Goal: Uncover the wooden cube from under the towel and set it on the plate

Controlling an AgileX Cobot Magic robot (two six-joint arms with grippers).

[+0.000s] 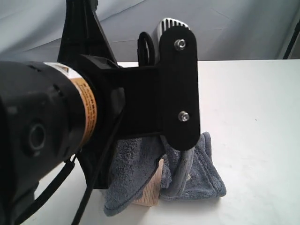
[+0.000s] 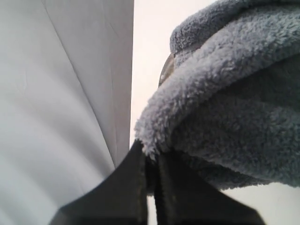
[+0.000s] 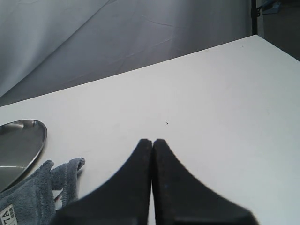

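Left gripper (image 2: pixel 150 157) clamping towel (image 2: pixel 225 108), its white label (image 3: pixel 6 216) partly readable

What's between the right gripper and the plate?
Right wrist view: bare table between right gripper and plate; a towel corner lies just beside it.

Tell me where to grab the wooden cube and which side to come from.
Grip the wooden cube across its two flat upright side faces, coming from the exterior camera's side: only that face shows bare, while the towel, pinched by the left end effector, drapes its top and flanks. Probably lift the towel higher first.
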